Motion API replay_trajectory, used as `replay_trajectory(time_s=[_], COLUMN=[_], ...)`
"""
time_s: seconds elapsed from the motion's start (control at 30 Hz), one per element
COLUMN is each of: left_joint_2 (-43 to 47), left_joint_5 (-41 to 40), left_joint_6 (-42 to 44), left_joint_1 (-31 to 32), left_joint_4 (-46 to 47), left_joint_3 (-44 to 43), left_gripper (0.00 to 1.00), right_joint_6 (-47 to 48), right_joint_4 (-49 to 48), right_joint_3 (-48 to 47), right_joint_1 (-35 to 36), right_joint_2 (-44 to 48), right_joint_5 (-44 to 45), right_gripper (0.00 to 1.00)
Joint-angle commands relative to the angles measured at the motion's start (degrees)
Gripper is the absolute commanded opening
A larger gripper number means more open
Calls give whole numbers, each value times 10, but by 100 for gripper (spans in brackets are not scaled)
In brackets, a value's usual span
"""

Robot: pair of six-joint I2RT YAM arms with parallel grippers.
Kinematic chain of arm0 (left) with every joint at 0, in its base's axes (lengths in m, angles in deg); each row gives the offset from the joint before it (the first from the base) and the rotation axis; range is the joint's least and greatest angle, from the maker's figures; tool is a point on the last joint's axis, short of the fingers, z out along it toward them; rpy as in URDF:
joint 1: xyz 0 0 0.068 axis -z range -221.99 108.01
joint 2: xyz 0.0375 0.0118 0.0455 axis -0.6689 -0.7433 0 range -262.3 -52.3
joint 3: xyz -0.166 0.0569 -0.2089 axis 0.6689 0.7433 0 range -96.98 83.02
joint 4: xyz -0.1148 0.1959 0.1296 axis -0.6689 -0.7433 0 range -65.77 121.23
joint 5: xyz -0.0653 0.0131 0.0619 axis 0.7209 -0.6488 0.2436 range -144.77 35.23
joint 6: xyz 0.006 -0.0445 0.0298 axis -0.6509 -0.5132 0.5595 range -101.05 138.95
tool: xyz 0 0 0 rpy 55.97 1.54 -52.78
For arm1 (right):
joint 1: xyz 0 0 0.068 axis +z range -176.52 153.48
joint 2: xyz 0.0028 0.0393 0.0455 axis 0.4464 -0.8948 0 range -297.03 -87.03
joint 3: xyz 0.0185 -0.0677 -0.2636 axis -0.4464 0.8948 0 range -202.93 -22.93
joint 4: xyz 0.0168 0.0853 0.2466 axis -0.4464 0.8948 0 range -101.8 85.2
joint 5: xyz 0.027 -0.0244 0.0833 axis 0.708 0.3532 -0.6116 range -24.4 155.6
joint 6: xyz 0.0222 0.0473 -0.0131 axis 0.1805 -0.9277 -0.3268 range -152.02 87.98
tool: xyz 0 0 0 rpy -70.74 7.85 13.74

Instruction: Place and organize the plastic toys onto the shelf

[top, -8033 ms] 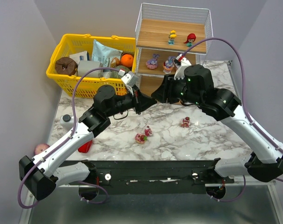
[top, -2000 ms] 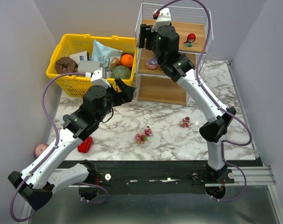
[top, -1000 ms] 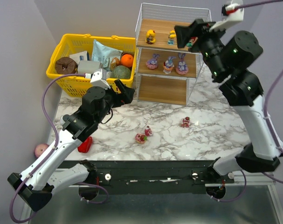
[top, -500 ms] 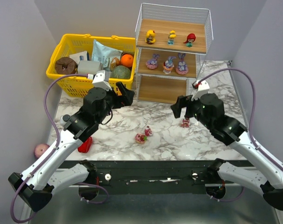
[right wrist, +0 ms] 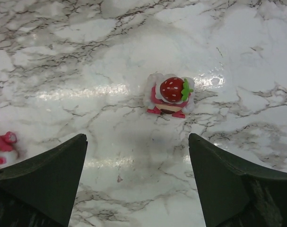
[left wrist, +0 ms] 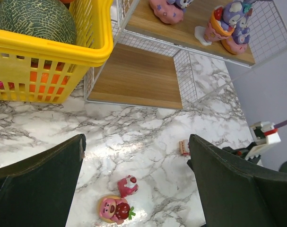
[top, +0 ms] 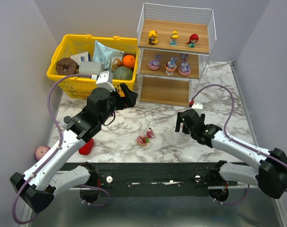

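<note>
Lower than before, the right gripper [right wrist: 137,138] hangs over the strawberry toy [right wrist: 170,94], fingers spread wide to grab it; the left gripper [left wrist: 136,142] waits, spread wide too.

no legible text, labels or numbers anywhere, print on pale blue bag [top: 107,53] in yellow basket [top: 86,37] too blurred

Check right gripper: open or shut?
Open: the right gripper jaws stand wide apart, nothing between them; the strawberry-topped toy sits untouched on the marble.
</note>
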Motion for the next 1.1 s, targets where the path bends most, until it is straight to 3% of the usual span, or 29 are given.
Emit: replay_trajectory(time_s=[0.0,0.6,0.83,1.07], left_joint_2=[-1,-10,-8,0], left_joint_5=[9,7,6,6], left_joint_6=[4,11,12,8], left_joint_1=[-4,-14,-19,-23], left_joint_4=[8,9,8,7], left_joint_3=[-8,-11,-11,-4], left_gripper=[99,99,99,99], right_joint_6=[-51,-8,-15,-3], right_joint_4=[-61,-162,-162,-171], right_joint_3=[14,2,-16,-25], right_joint_1=[-12,-89,-93,-92], right_joint_2=[-51,-173,-192,-176], right_joint_5=[57,27,9,-6], right_gripper=[93,83,47,28])
